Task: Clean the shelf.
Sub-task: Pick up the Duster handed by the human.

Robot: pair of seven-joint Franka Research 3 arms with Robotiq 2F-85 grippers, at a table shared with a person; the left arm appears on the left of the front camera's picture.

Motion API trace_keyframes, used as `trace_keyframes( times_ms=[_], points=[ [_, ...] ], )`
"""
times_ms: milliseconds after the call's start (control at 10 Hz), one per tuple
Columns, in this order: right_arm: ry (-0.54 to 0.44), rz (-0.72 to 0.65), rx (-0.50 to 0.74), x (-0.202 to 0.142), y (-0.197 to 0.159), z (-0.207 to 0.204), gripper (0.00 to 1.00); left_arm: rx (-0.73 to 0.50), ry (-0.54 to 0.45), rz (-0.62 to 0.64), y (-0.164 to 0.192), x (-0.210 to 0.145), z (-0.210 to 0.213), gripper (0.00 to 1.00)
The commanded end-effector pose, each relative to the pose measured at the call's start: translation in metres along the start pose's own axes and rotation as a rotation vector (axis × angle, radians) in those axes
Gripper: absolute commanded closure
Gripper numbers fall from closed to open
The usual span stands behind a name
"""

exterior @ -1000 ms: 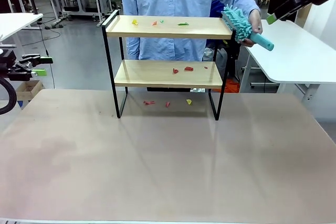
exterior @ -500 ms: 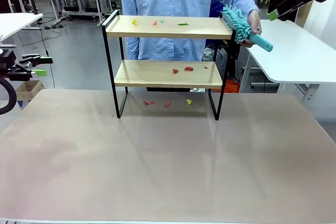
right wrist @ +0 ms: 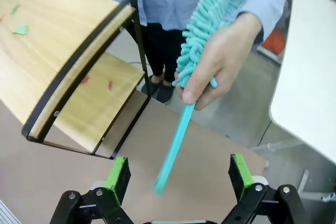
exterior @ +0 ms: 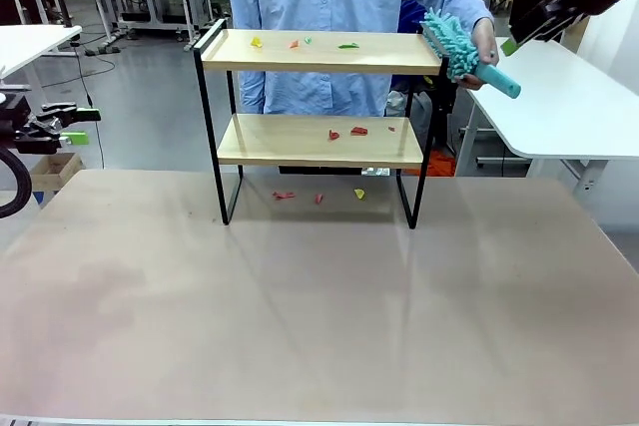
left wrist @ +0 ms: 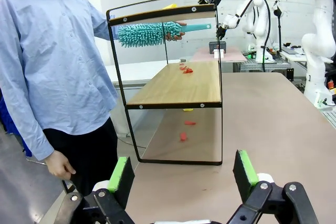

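The shelf stands at the far middle of the table, with small coloured scraps on its top board, its lower board and the table beneath. A person behind it holds a teal fluffy duster by the shelf's right end. My right gripper hangs open up high, just right of the duster's handle. In the right wrist view the handle points down between the open fingers of that gripper, apart from them. My left gripper is open and empty at the far left, off the table, facing the shelf.
A white desk stands at the right behind my right arm. Another white desk is at the far left. The brown table spreads wide in front of the shelf. The person's other hand hangs at their side.
My right gripper has turned and dipped slightly toward the duster's handle. The duster, the shelf and my left arm have hardly moved.
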State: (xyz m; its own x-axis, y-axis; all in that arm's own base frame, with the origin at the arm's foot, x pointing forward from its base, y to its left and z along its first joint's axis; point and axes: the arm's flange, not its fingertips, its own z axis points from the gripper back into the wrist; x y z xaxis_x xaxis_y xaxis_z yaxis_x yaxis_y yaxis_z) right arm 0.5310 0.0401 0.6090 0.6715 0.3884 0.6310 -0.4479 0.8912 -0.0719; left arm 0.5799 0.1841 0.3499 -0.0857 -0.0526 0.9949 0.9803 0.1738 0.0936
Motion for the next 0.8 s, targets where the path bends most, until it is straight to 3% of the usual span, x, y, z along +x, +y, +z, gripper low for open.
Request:
trace_keyframes(
  times_ms=[0,700],
  points=[
    [0.045,-0.056,-0.023,0.003,0.005,-0.008,0.0,-0.001,0.002,-0.011,0.0,0.002,-0.001,0.0],
    [0.138,-0.118,-0.024,-0.005,0.007,-0.051,0.0,-0.001,0.002,-0.011,0.0,0.002,-0.001,0.0]
  ],
)
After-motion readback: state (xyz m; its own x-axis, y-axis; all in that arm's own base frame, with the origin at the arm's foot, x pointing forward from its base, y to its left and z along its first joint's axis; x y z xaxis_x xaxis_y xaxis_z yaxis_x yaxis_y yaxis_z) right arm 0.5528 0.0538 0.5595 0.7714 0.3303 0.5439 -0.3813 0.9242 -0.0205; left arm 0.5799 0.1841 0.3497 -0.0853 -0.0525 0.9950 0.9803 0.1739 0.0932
